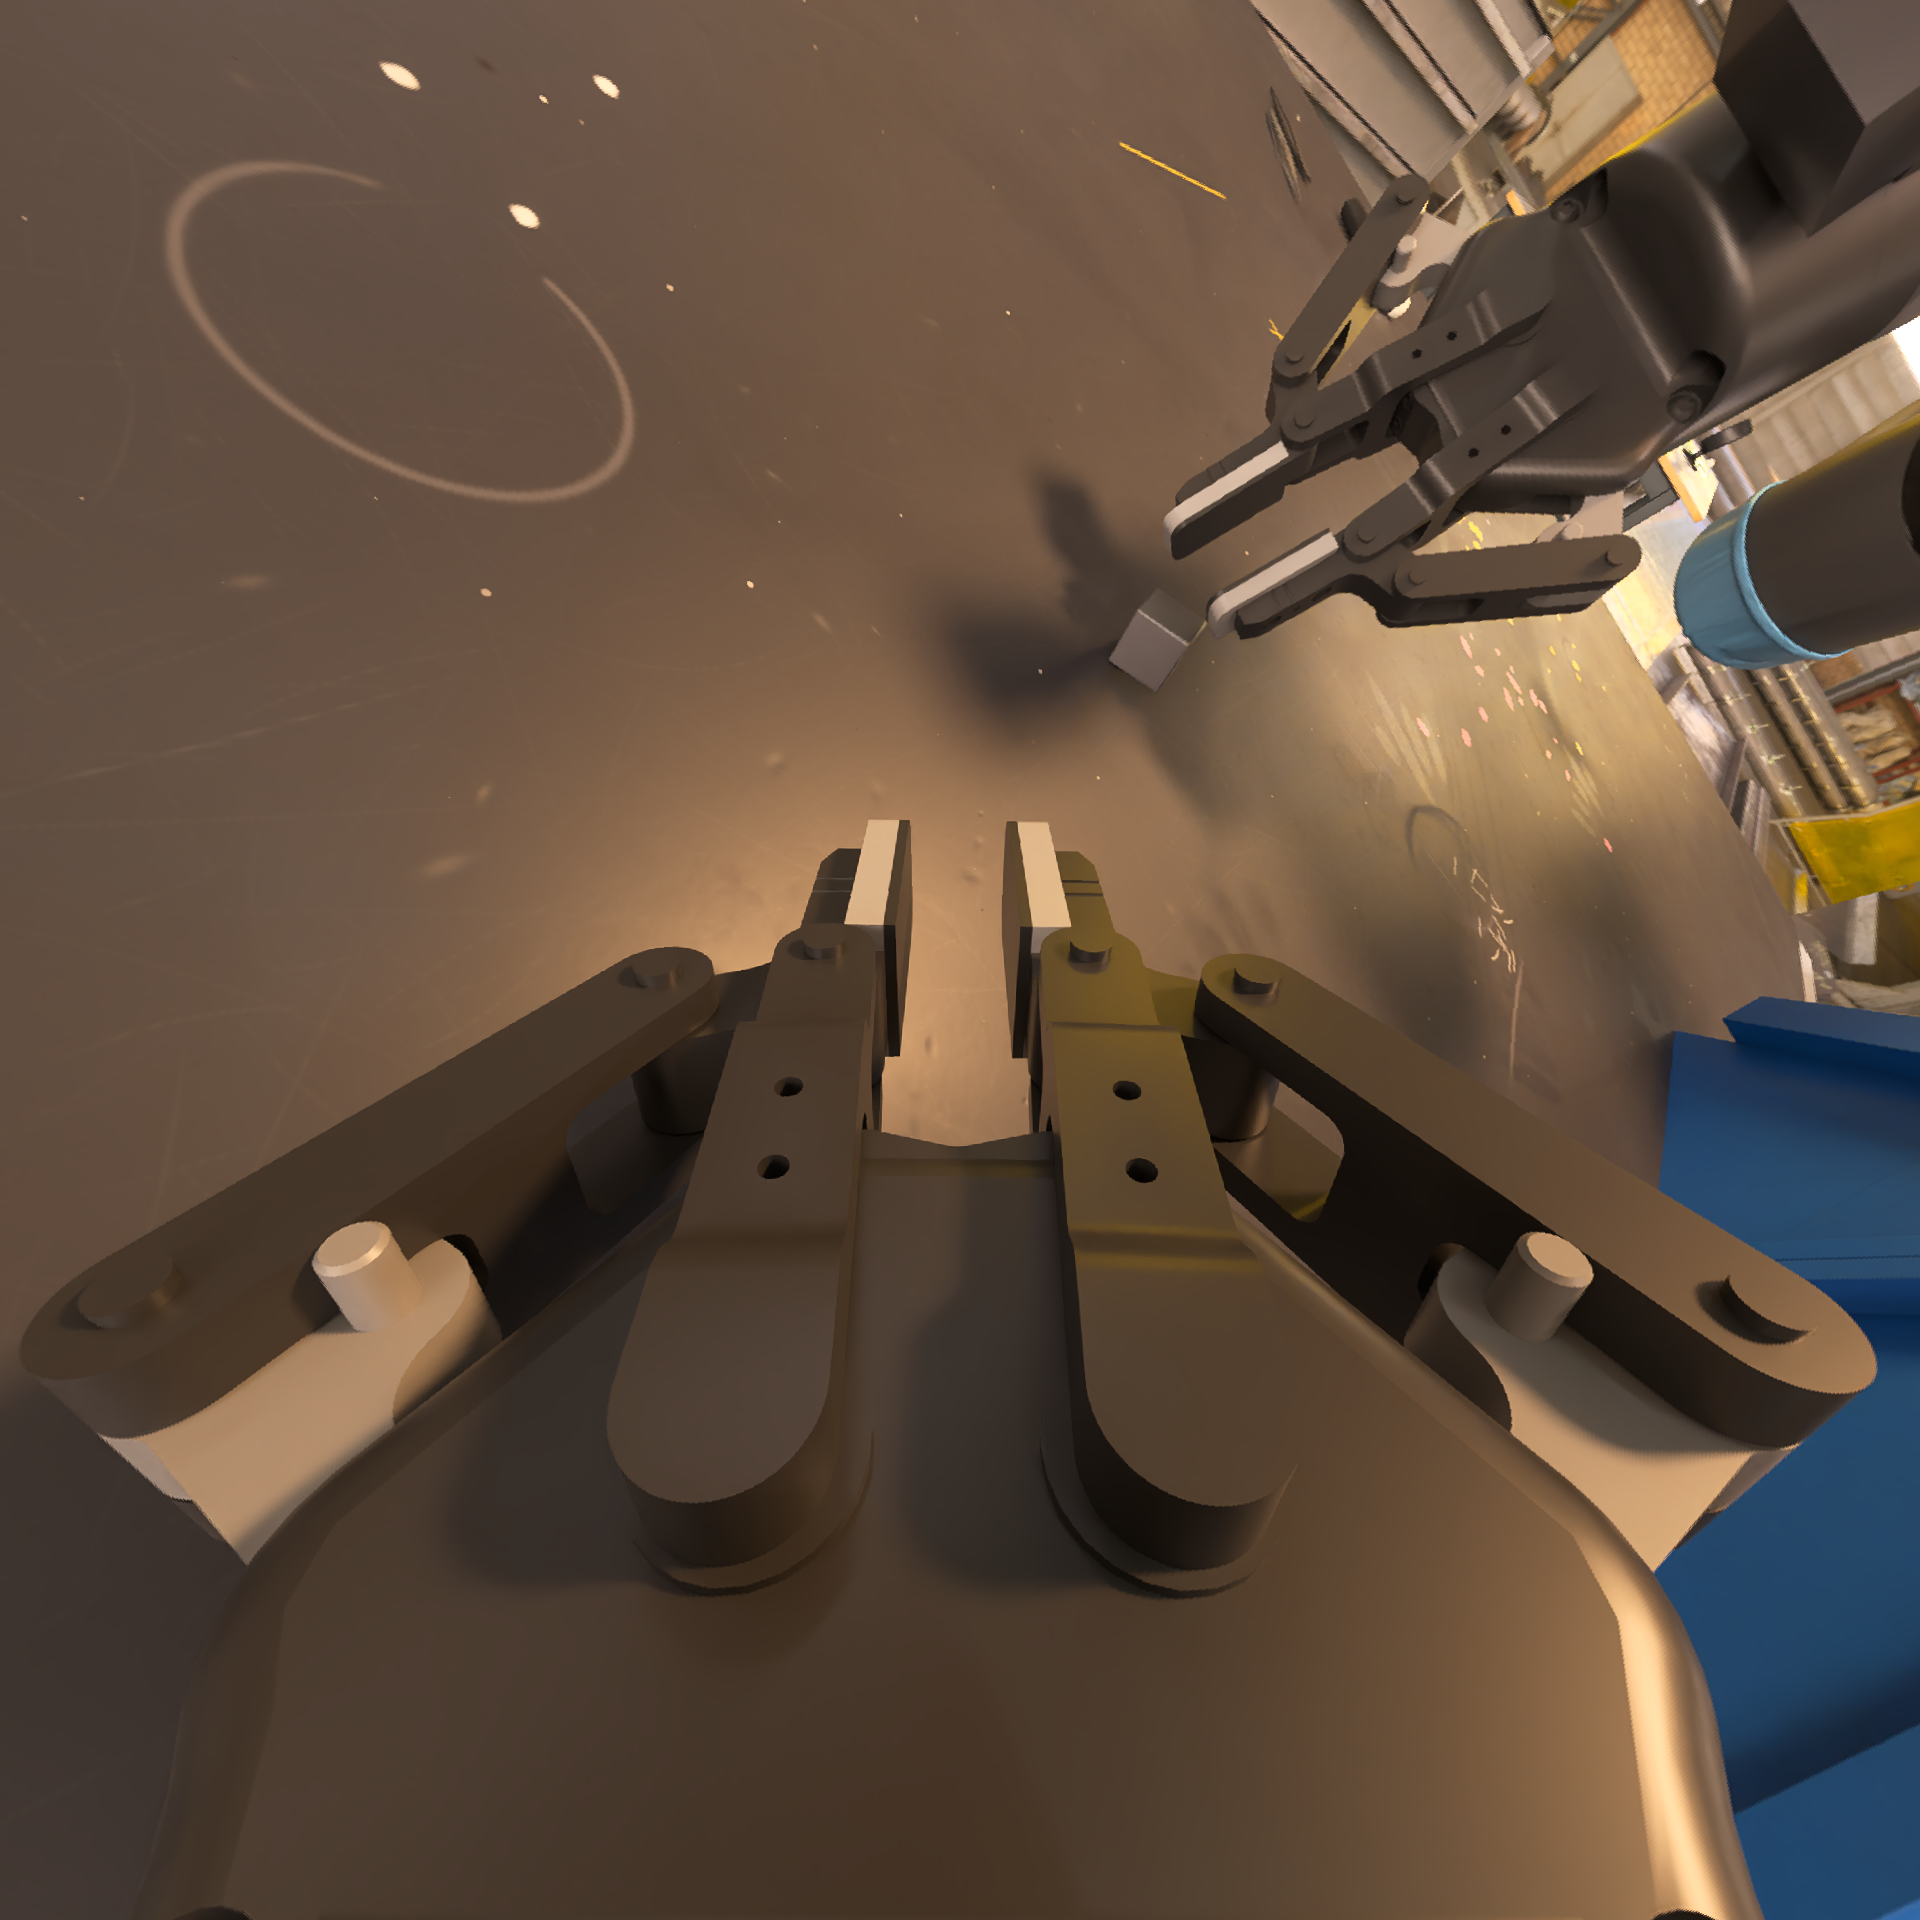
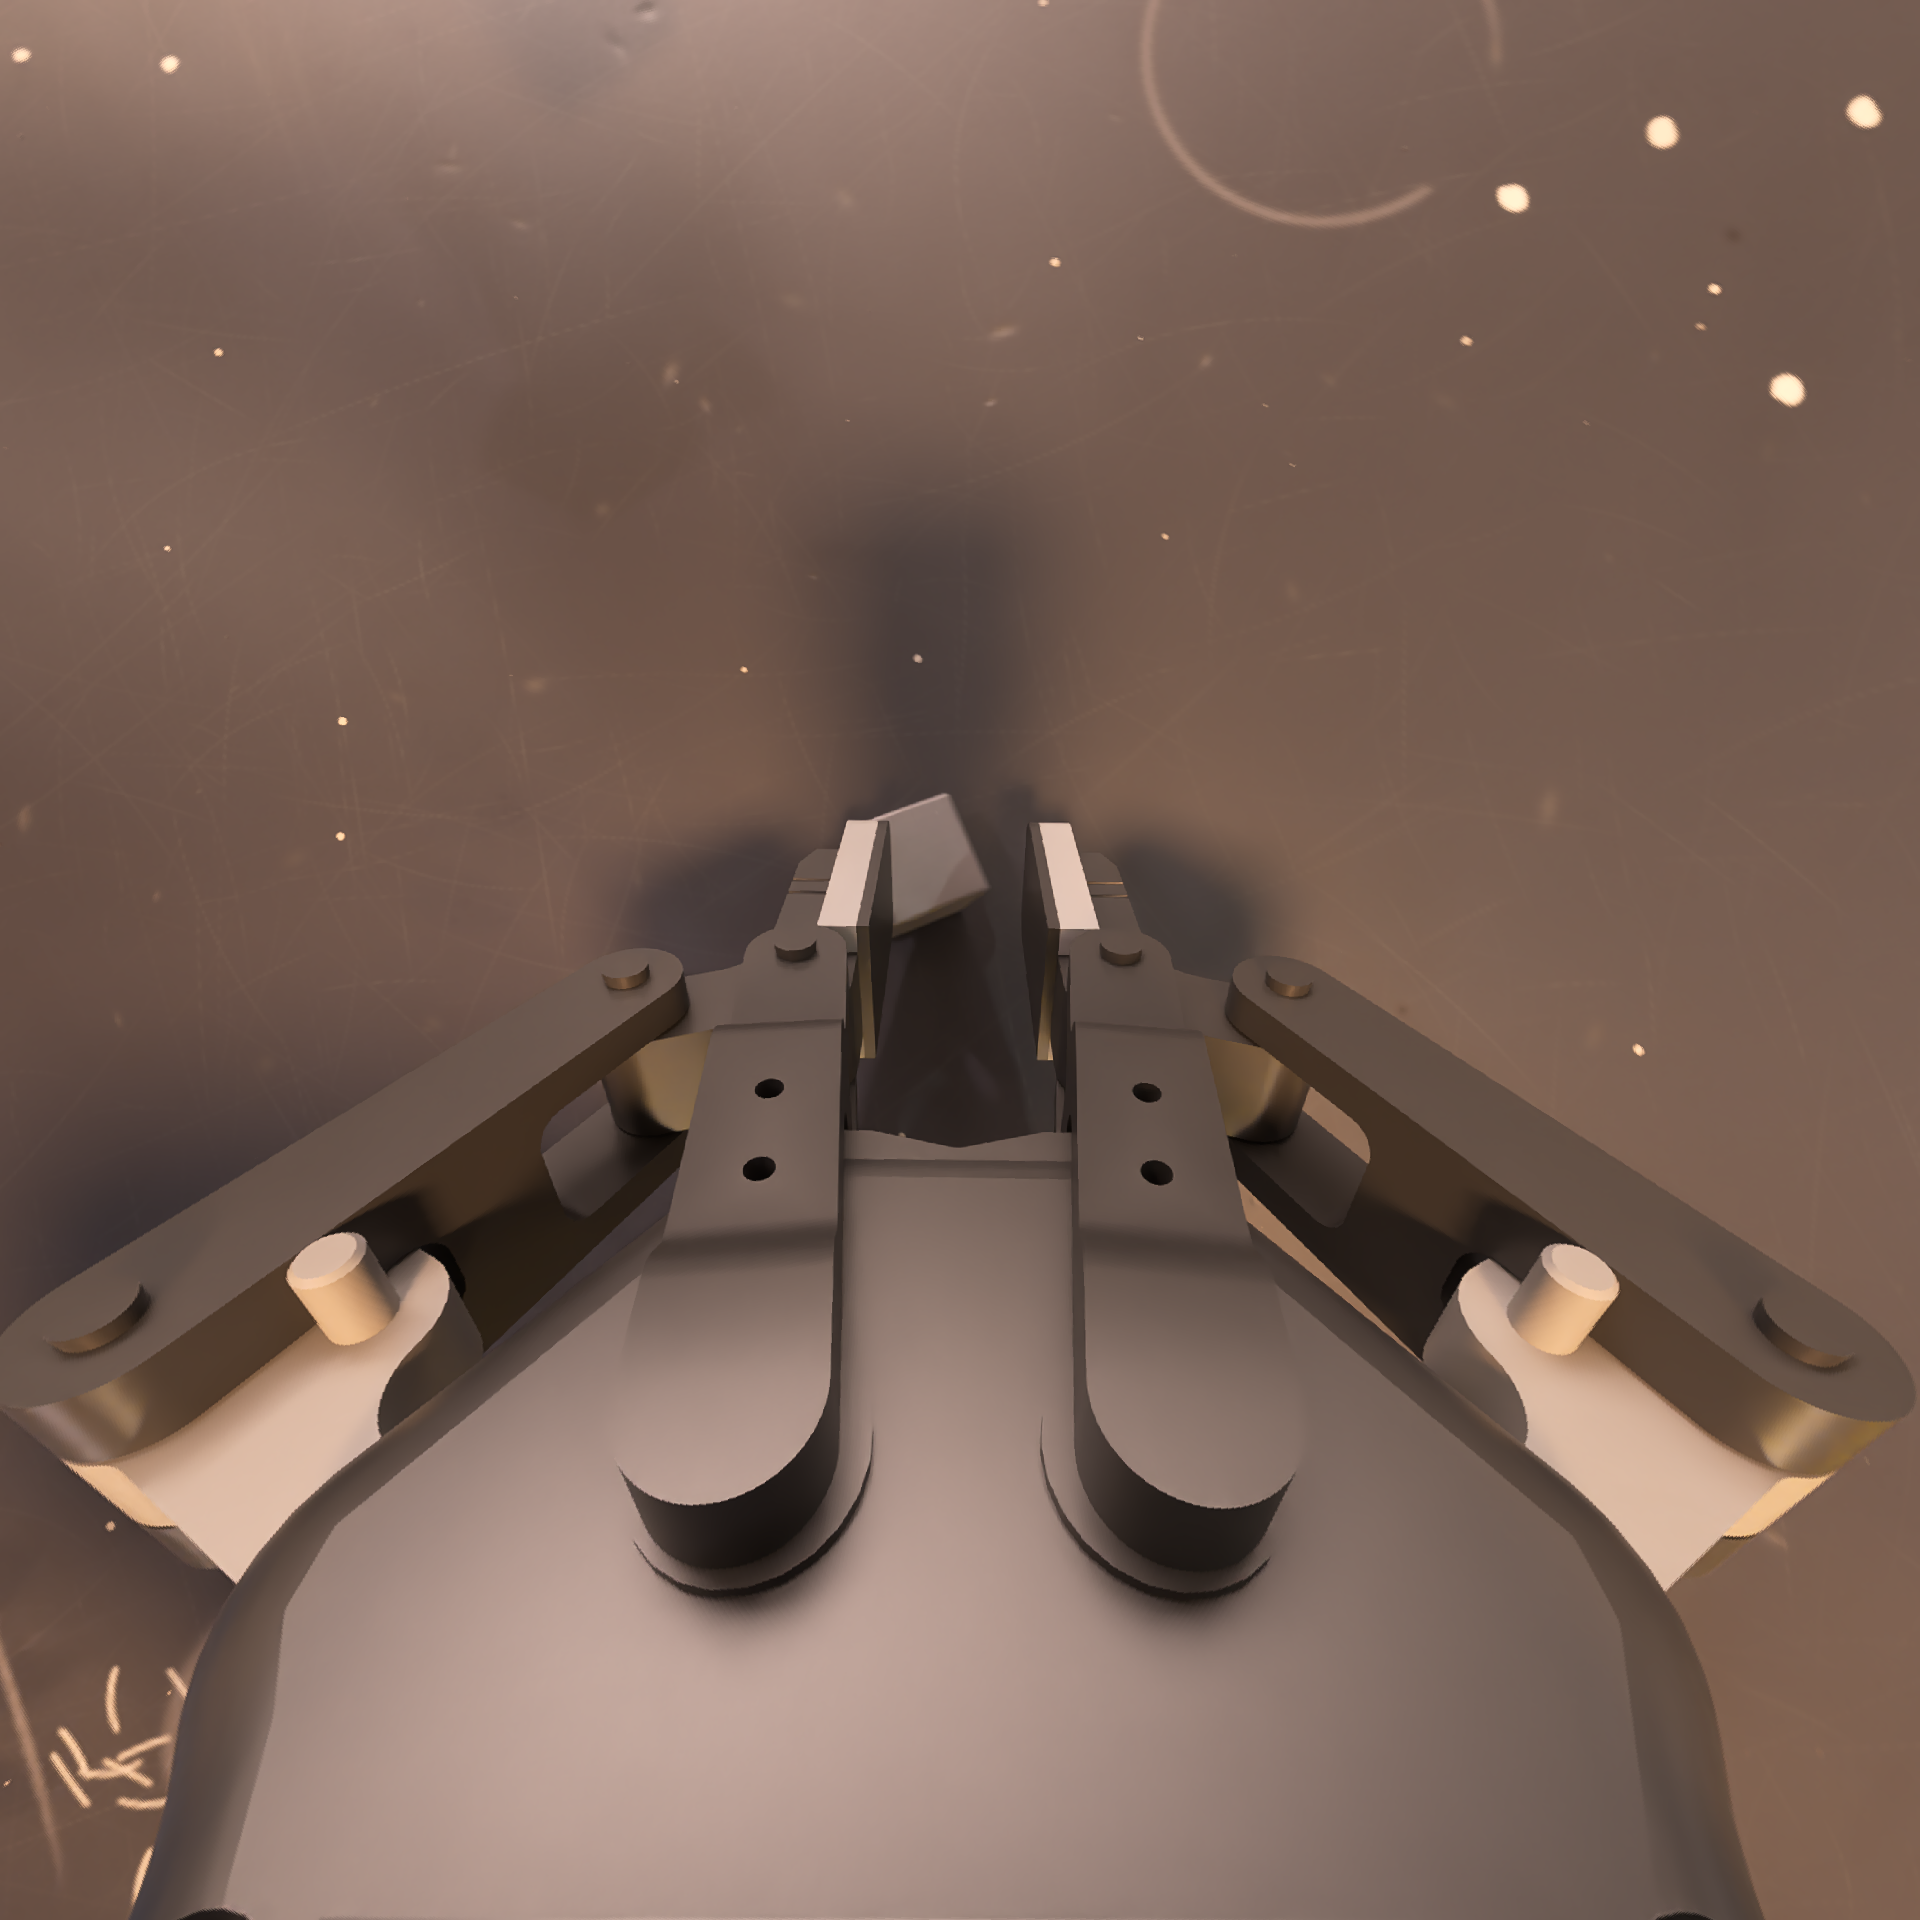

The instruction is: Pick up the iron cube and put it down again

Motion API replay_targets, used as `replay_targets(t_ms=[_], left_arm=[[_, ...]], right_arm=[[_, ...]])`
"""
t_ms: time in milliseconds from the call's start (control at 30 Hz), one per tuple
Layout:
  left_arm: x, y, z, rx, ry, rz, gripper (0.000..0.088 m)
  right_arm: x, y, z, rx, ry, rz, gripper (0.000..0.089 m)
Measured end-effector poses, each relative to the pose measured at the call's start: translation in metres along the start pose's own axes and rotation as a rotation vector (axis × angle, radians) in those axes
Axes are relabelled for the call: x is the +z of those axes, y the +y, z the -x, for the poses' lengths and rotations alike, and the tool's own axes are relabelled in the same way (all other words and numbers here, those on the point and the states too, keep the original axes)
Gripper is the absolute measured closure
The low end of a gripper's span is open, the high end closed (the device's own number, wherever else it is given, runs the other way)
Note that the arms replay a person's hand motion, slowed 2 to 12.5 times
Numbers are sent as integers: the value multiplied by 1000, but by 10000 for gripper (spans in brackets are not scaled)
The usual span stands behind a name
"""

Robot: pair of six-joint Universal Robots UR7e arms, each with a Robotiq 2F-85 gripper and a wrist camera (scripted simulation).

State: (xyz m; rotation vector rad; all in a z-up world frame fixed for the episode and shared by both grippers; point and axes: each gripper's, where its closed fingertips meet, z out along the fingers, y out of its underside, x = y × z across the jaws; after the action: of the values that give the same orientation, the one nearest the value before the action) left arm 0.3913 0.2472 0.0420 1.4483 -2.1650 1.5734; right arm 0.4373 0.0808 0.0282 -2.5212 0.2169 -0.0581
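Observation:
The iron cube (image 1: 1151,644) is small and grey and lies on the dark metal table (image 1: 520,727), casting a shadow to its left. My right gripper (image 1: 1195,582) hovers just over it, jaws a little apart, one fingertip next to the cube. In the right wrist view the cube (image 2: 940,862) sits tilted just beyond my right gripper (image 2: 958,831). It is partly hidden behind the left finger (image 2: 852,873), with a gap to the right finger. My left gripper (image 1: 956,831) is empty, jaws narrowly apart, well short of the cube.
A blue box (image 1: 1818,1247) stands at the right beside my left gripper. The table's edge runs along the right (image 1: 1704,790), with workshop racks beyond it. A pale ring mark (image 1: 395,332) is on the table at far left, and it also shows in the right wrist view (image 2: 1309,156).

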Motion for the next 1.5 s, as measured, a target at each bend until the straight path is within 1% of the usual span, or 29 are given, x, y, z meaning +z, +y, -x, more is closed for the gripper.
replay_targets(t_ms=[133,367,733,900,1000,1200,1500], left_arm=[[0,-2,-1,5,2,-2,722],[3,-7,-4,23,6,-3,724],[9,-16,-8,61,7,3,723],[13,-22,-10,76,9,1,723],[14,-25,-11,82,10,-3,723],[19,-32,-14,96,14,-9,723],[27,-40,-19,122,23,-5,721]], right_arm=[[-9,6,-9,31,33,-10,660],[-28,24,-26,91,98,-17,656],[-62,58,-45,188,196,-23,650],[-79,73,-49,235,229,-34,640],[-88,83,-47,263,233,-38,627],[-100,107,-37,314,218,-26,613],[-105,135,-6,341,164,10,610]])
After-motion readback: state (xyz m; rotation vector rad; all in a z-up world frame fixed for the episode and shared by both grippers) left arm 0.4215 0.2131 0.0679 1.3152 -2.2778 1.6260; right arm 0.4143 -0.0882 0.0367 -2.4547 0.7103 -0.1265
